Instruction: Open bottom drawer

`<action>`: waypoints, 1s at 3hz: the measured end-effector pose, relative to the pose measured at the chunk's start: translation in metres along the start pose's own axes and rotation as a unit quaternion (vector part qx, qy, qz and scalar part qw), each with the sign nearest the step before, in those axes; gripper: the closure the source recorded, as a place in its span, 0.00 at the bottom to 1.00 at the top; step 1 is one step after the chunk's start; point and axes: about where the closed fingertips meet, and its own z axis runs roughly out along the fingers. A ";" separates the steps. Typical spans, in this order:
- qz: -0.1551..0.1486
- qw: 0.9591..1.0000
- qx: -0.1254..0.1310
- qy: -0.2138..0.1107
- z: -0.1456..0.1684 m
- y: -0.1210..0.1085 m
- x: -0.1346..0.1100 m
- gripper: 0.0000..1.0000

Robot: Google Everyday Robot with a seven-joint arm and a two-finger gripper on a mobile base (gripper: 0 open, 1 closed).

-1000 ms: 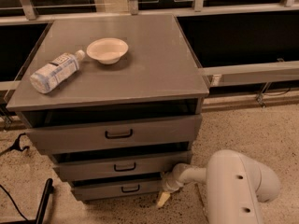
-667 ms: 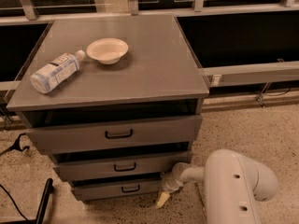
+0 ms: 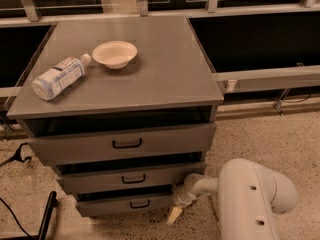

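Note:
The bottom drawer (image 3: 120, 204) is the slim grey front lowest in the grey cabinet, with a small black bar handle (image 3: 139, 204). It stands slightly pulled out, like the two drawers above it. My gripper (image 3: 176, 211) hangs at the end of the white arm (image 3: 247, 199), low by the right end of the bottom drawer front, its pale tip near the floor. It is to the right of the handle, apart from it.
The middle drawer (image 3: 131, 178) and top drawer (image 3: 122, 144) stand slightly open. A plastic bottle (image 3: 57, 77) lies on the cabinet top beside a white bowl (image 3: 115, 53). Black cables (image 3: 17, 154) and a black bar (image 3: 46, 216) are on the floor at left.

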 end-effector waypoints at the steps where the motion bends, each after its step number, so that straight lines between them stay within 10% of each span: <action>1: 0.025 0.999 -0.028 0.001 -0.011 0.030 0.004 0.00; 3: 0.064 0.995 -0.070 0.007 -0.022 0.070 0.014 0.00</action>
